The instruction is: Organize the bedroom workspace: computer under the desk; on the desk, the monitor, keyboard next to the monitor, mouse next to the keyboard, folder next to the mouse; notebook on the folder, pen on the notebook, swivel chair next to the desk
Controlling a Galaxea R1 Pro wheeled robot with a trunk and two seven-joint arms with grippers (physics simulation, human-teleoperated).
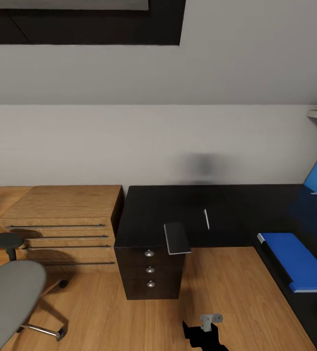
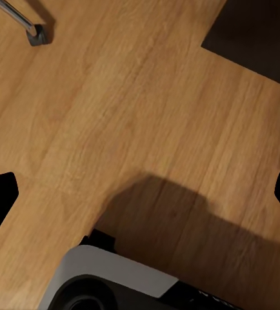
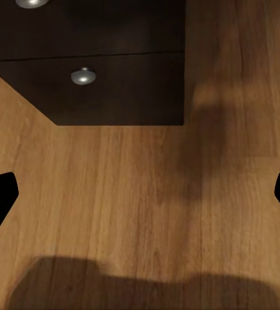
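Both end effectors spread wide, empty, over bare wood floor [image 3: 140, 213]: left end effector [image 2: 140, 190] near chair castor [image 2: 37, 35], right end effector [image 3: 140, 190] just short of black drawer unit [image 3: 114, 90]. Notebook [image 1: 177, 238] on tabletop [image 1: 144, 214] above the drawers, corner overhanging front edge; thin, light, stiff-ish, so prob. pinch at overhang. Pen [image 1: 207, 219] beside it, slim, could roll. Folder [image 1: 300, 261] on tabletop to right. Swivel chair [image 1: 7, 292] far left. All well apart from both end effectors.

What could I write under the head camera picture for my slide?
Grey notebook overhanging the black desk, pen beside it, blue folder at right, swivel chair on the wood floor.
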